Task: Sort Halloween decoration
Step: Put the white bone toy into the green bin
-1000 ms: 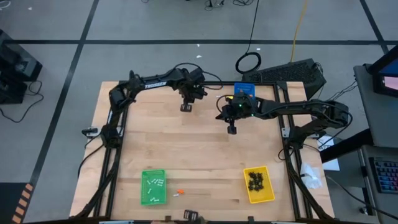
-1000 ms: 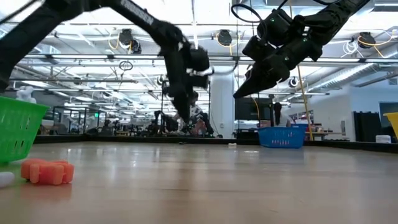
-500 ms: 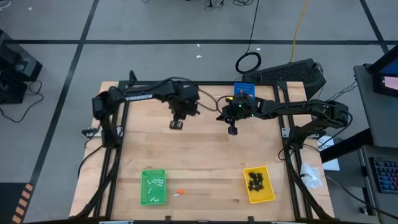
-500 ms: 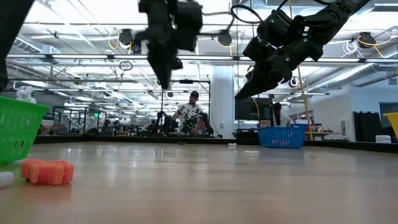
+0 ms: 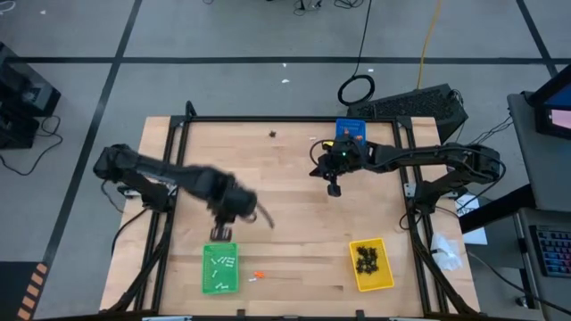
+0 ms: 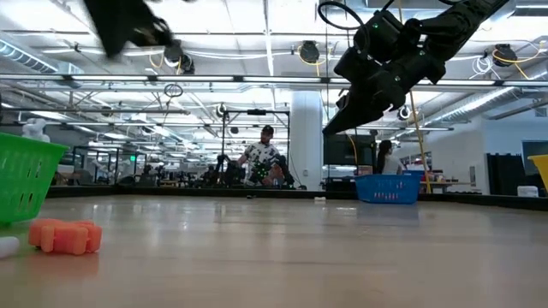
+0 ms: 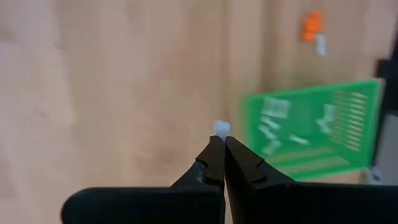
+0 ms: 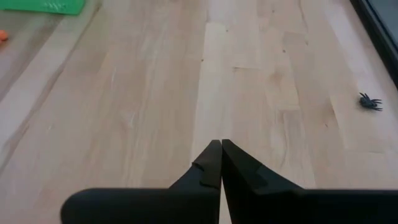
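My left gripper hangs just beyond the far edge of the green tray and is shut on a tiny white bone-like stick. The tray holds several white sticks. My right gripper is shut and empty, above the table's far middle; it also shows in the low view. A black spider lies on the table near the far edge and shows in the right wrist view. An orange lump and a white stick lie on the table beside the green tray. My left gripper pinches the white stick between its two fingertips. One end of the stick sticks out past the tips. The stick is lifted clear of the table.
A yellow tray with several black spiders stands at the near right. A blue tray stands at the far edge, behind my right arm. The orange lump lies close in the low view.
My left gripper has swept from the far middle of the table toward the near left, ending just beyond the green tray, still shut on the white stick.
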Motion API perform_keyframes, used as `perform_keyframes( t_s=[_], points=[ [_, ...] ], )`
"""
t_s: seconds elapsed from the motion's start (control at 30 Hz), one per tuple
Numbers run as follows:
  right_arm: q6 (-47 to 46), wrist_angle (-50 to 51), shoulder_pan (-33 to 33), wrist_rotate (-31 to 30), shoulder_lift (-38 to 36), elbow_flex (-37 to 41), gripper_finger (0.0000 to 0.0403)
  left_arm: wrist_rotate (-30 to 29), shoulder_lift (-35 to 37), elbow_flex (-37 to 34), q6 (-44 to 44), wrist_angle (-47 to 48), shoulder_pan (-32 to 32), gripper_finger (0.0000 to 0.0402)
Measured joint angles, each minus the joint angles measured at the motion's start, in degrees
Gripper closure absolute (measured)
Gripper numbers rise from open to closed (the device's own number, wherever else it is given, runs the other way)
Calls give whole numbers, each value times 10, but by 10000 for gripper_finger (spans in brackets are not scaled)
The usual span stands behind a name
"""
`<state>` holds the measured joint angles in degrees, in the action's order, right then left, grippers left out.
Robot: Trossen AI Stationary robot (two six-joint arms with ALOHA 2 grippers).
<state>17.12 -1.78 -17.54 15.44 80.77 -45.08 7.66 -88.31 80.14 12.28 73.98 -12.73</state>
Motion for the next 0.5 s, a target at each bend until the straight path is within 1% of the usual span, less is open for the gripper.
perform_keyframes(
  t_s=[0.13, 0.27, 0.4, 0.5],
  points=[
    [-11, -2, 9, 0, 0, 0, 403, 0, 5, -17, 124, -18, -104, 401],
    [-25, -4, 20, -1, 0, 0, 403, -14, 2, -53, 231, -119, -191, 401],
    [-37, -6, 35, -1, 0, 0, 403, -51, -10, -113, 329, -198, -245, 401],
    [-44, -10, 50, -2, 0, 0, 403, -62, -28, -151, 379, -220, -270, 401]
  ],
)
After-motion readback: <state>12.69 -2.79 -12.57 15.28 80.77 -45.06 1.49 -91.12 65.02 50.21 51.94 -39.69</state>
